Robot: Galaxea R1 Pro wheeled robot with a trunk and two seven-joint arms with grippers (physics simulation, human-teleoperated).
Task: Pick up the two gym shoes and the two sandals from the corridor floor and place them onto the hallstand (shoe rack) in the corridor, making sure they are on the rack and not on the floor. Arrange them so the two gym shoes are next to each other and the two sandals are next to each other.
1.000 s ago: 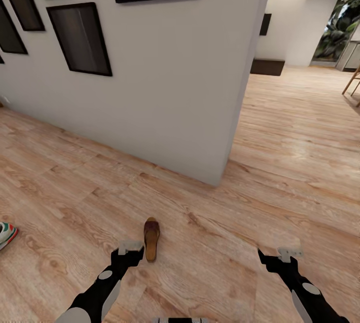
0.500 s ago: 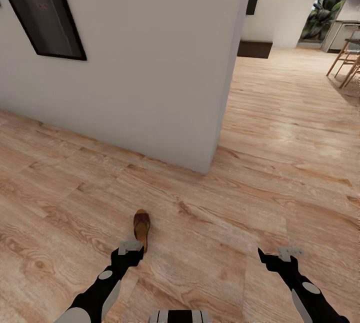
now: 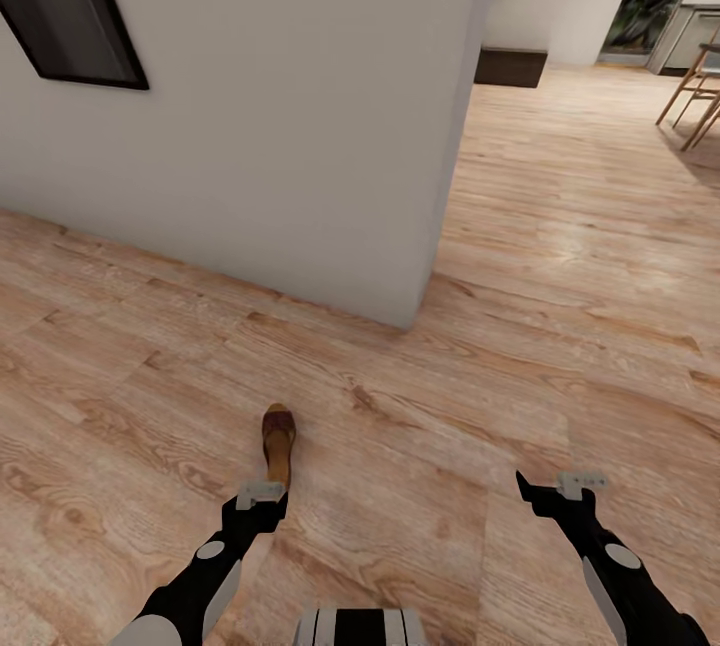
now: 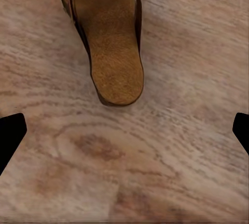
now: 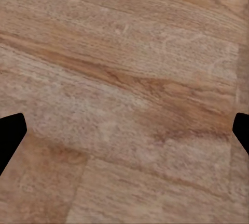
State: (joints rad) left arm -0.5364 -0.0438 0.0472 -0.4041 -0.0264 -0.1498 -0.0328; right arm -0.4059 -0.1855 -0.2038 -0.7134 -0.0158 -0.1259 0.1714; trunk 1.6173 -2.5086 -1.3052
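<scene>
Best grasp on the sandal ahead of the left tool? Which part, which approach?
Probably across its width, over the narrow waist between heel and strap. The sandal lies flat on the corridor floor, sole down, heel toward the left tool, which is open. Come from above, fingers on either side edge; the footbed is flat and the sides are low.

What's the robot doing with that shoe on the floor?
The robot is standing over a brown sandal that lies on the wood-plank floor near a white wall corner. Its left hand hovers just short of the sandal's heel, open and not touching it. The right hand hangs open above bare floor. Nothing has been picked up yet.
</scene>
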